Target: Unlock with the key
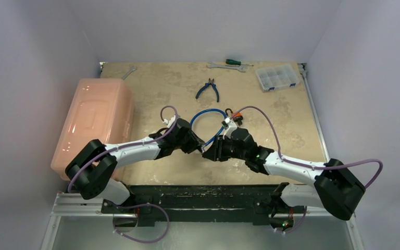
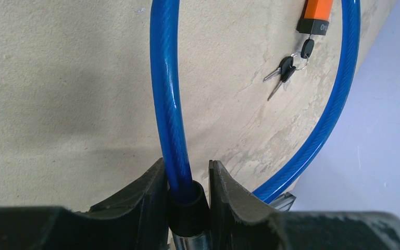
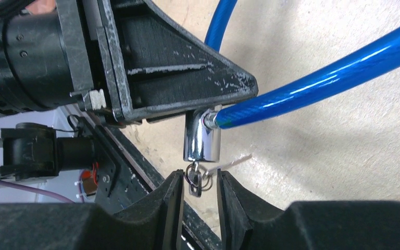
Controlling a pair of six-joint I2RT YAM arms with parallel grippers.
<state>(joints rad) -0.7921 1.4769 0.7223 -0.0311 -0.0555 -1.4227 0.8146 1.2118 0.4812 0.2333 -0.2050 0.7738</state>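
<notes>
A blue cable lock (image 1: 208, 117) is held looped above the table. My left gripper (image 1: 200, 145) is shut on the black collar (image 2: 188, 205) at the cable's end, where the blue cable (image 2: 166, 94) enters it. In the right wrist view the left gripper (image 3: 177, 67) holds the chrome lock cylinder (image 3: 202, 139) off the table. A key (image 3: 195, 182) on a small ring hangs in the cylinder's lower end. My right gripper (image 3: 199, 174) is open, one finger on each side of the key's head and a small gap on both sides. It also shows in the top view (image 1: 208, 153).
An orange tag (image 2: 315, 15) with spare keys (image 2: 286, 70) lies beside the cable loop. A pink plastic box (image 1: 96, 122) stands at the left. Blue pliers (image 1: 208, 89), a wrench (image 1: 226, 66), a screwdriver (image 1: 233, 61) and a clear parts box (image 1: 276, 77) lie at the back.
</notes>
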